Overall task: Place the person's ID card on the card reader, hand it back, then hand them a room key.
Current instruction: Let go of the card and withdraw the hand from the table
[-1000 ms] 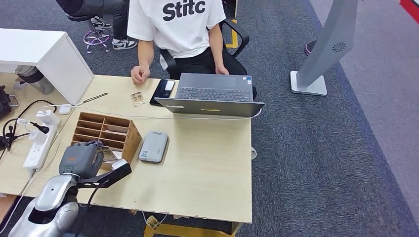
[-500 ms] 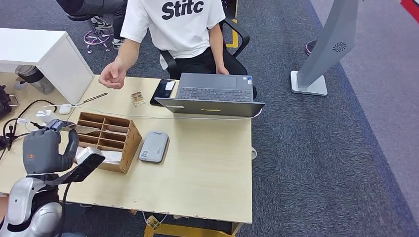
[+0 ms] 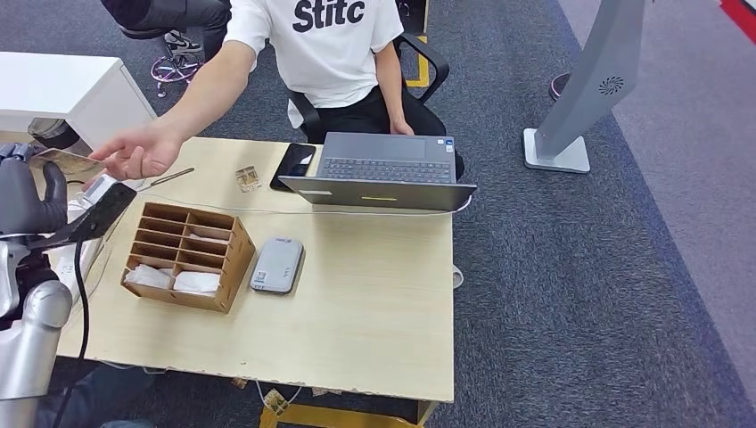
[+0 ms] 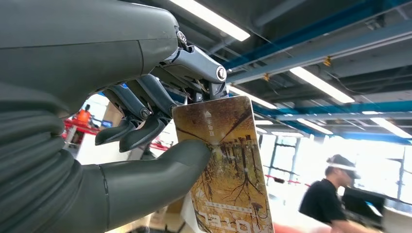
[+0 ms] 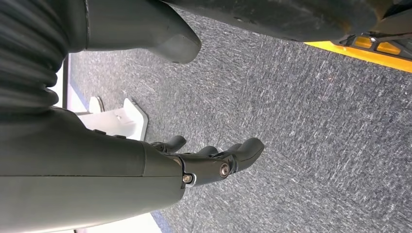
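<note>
My left hand (image 3: 28,194) is raised at the table's far left and pinches a room key card (image 3: 64,159) between thumb and fingers. In the left wrist view the card (image 4: 227,167) carries a brown tree picture, with the thumb (image 4: 160,165) pressed on its face and the fingers (image 4: 141,114) behind it. The seated person's outstretched hand (image 3: 138,152) reaches the card's free end; I cannot tell whether it grips the card. The grey card reader (image 3: 276,265) lies flat mid-table. My right hand (image 5: 214,158) hangs over the carpet, fingers apart, holding nothing.
A wooden slotted box (image 3: 183,254) with white paper in it stands left of the reader. A small card (image 3: 248,178), a phone (image 3: 294,163) and a laptop (image 3: 383,169) lie along the far edge. A power strip and cables (image 3: 76,259) sit under my left arm.
My left hand rose from the wooden box up and to the left with the key card. The person's arm stretched from the table edge out to the card.
</note>
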Tool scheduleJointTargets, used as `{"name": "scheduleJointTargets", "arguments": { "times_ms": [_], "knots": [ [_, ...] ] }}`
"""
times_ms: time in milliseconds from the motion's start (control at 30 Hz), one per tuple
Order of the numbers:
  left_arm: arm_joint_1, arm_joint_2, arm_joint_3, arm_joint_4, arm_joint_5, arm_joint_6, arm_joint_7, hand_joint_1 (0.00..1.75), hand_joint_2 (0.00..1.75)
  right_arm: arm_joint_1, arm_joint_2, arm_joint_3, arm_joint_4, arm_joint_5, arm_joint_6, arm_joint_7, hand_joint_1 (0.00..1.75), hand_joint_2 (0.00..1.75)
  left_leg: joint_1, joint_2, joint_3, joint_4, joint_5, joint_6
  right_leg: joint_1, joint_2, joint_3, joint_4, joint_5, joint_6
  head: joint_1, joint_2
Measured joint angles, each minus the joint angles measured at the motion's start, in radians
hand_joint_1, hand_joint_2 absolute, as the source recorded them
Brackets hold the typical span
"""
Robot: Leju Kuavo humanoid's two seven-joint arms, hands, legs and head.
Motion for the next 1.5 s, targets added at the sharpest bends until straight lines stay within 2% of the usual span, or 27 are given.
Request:
{"name": "scheduleJointTargets", "arguments": {
  "times_ms": [167, 333, 367, 467, 500, 667, 800, 900, 1067, 1133, 1200, 1300, 1433, 1500],
  "knots": [
    [-0.098, -0.005, -0.012, 0.099, -0.002, 0.047, -0.009, 1.75, 1.75, -0.003, 0.000, 0.000, 0.000, 0.008, 0.002, -0.001, 0.00, 1.75, 0.000, 0.000, 0.000, 0.000, 0.000, 0.000, 0.000, 0.000, 0.000, 0.000, 0.000, 0.000, 0.000, 0.000],
    [-0.121, -0.030, -0.025, 0.117, 0.060, 0.134, -0.060, 1.75, 1.75, -0.004, 0.000, 0.000, 0.000, 0.016, 0.008, 0.002, 0.00, 1.75, 0.000, 0.001, 0.000, 0.000, -0.001, 0.000, 0.000, 0.001, 0.000, -0.001, 0.000, 0.000, 0.000, 0.000],
    [-0.121, -0.036, -0.026, 0.117, 0.069, 0.144, -0.068, 1.61, 1.75, -0.004, 0.000, 0.000, 0.000, 0.017, 0.010, 0.004, 0.00, 1.75, 0.000, 0.001, 0.000, 0.000, -0.001, 0.000, 0.000, 0.002, -0.001, -0.001, 0.000, 0.000, 0.000, 0.000],
    [-0.120, -0.052, -0.027, 0.116, 0.089, 0.158, -0.082, 0.30, 1.75, -0.004, -0.001, 0.000, 0.000, 0.019, 0.013, 0.009, 0.00, 1.75, 0.000, 0.002, 0.000, 0.000, -0.001, 0.001, 0.000, 0.002, -0.001, -0.001, 0.000, 0.000, 0.000, 0.000],
    [-0.120, -0.058, -0.027, 0.115, 0.095, 0.158, -0.085, 0.00, 1.75, -0.004, -0.001, 0.000, 0.000, 0.019, 0.013, 0.010, 0.00, 1.75, 0.000, 0.002, 0.000, 0.000, -0.001, 0.001, 0.000, 0.002, -0.001, -0.001, 0.000, 0.000, 0.000, 0.000],
    [-0.115, -0.084, -0.031, 0.108, 0.143, 0.142, -0.090, 0.00, 1.75, -0.004, -0.001, 0.000, 0.000, 0.020, 0.012, 0.009, 0.00, 1.75, 0.000, 0.002, 0.000, 0.000, -0.001, 0.001, 0.000, 0.002, -0.001, -0.001, 0.000, 0.000, 0.000, 0.000],
    [-0.068, -0.106, -0.032, 0.067, 0.204, 0.165, -0.128, 0.00, 1.75, -0.003, -0.001, 0.000, 0.000, 0.020, 0.009, 0.001, 0.00, 1.75, 0.000, 0.003, 0.000, 0.000, -0.001, 0.001, 0.000, 0.003, -0.001, 0.000, 0.000, 0.000, 0.000, 0.000],
    [0.008, -0.123, -0.031, 0.007, 0.277, 0.198, -0.180, 0.00, 1.75, -0.002, -0.001, 0.000, 0.000, 0.018, 0.008, -0.004, 0.00, 1.75, 0.000, 0.003, -0.001, 0.000, -0.002, 0.000, 0.000, 0.004, -0.001, 0.000, 0.000, 0.000, 0.000, 0.000],
    [0.204, -0.172, 0.002, -0.146, 0.442, 0.255, -0.303, 0.00, 1.75, 0.001, -0.001, -0.003, 0.000, 0.008, 0.004, -0.006, 0.00, 1.75, -0.001, 0.005, -0.001, 0.000, -0.004, 0.001, -0.001, 0.005, -0.001, -0.001, -0.002, 0.001, 0.000, 0.000],
    [0.306, -0.218, 0.038, -0.226, 0.560, 0.277, -0.386, 0.00, 1.75, 0.005, -0.001, -0.008, 0.000, 0.001, -0.001, -0.007, 0.00, 1.75, -0.001, 0.007, 0.000, -0.001, -0.006, 0.001, -0.001, 0.007, -0.001, -0.001, -0.003, 0.001, 0.000, 0.000],
    [0.402, -0.284, 0.093, -0.300, 0.686, 0.272, -0.485, 0.00, 1.75, 0.010, 0.000, -0.014, 0.000, -0.003, -0.005, -0.008, 0.00, 1.75, -0.001, 0.007, 0.000, 0.000, -0.007, 0.002, -0.001, 0.007, -0.001, -0.001, -0.004, 0.002, 0.000, 0.000],
    [0.500, -0.406, 0.217, -0.383, 0.830, 0.187, -0.597, 0.00, 1.75, 0.018, 0.002, -0.024, 0.000, -0.007, -0.014, -0.012, 0.00, 1.75, -0.001, 0.006, 0.000, 0.000, -0.009, 0.004, -0.001, 0.006, 0.000, -0.002, -0.006, 0.004, 0.000, 0.000],
    [0.527, -0.587, 0.472, -0.427, 0.949, -0.051, -0.651, 0.00, 1.75, 0.022, 0.006, -0.040, 0.000, -0.014, -0.028, -0.026, 0.00, 1.75, -0.001, 0.005, 0.000, 0.000, -0.009, 0.004, -0.001, 0.004, 0.001, -0.002, -0.007, 0.004, 0.000, 0.000],
    [0.521, -0.649, 0.584, -0.427, 0.943, -0.107, -0.662, 0.00, 1.75, 0.022, 0.008, -0.047, 0.000, -0.015, -0.032, -0.028, 0.00, 1.75, -0.001, 0.005, 0.000, 0.000, -0.009, 0.004, -0.001, 0.004, 0.001, -0.002, -0.007, 0.004, 0.000, 0.000]
  ]
}}
